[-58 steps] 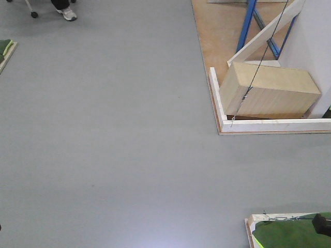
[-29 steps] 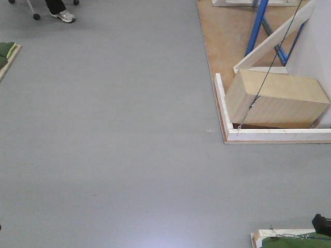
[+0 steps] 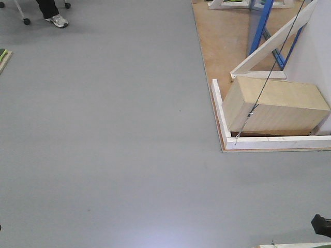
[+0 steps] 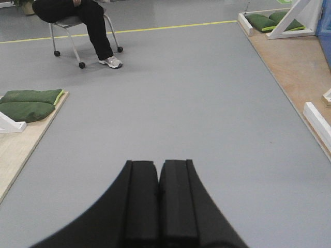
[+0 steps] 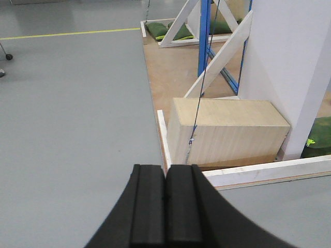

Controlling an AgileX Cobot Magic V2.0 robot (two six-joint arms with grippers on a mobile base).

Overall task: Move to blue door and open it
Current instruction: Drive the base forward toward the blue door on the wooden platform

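The blue door point(image 3: 258, 31) shows only as blue uprights off to the right, up on the wooden platform point(image 3: 217, 41) behind the white brace point(image 5: 222, 51). I'd fear the base clipping the white kerb point(image 3: 221, 113), the wooden box point(image 3: 279, 106) or the thin cord point(image 3: 268, 72). Left end effector point(image 4: 158, 206) and right end effector point(image 5: 165, 206) are clenched empty, unready for a handle.

The left gripper point(image 4: 159, 166) sits at bottom centre, its two black fingers point(image 4: 140, 196) pressed together with nothing between them. Grey floor point(image 4: 196, 103) fills most of the frame, crossed at the far end by a yellow line point(image 4: 155, 28). A seated person point(image 4: 85, 13) in black trousers occupies a wheeled chair point(image 4: 64, 32) at upper left. Green cushions point(image 4: 28, 101) rest on a wooden platform point(image 4: 18, 155) at the left edge. A second wooden platform point(image 4: 292, 62) with a white edging strip point(image 4: 320, 122) lies on the right.
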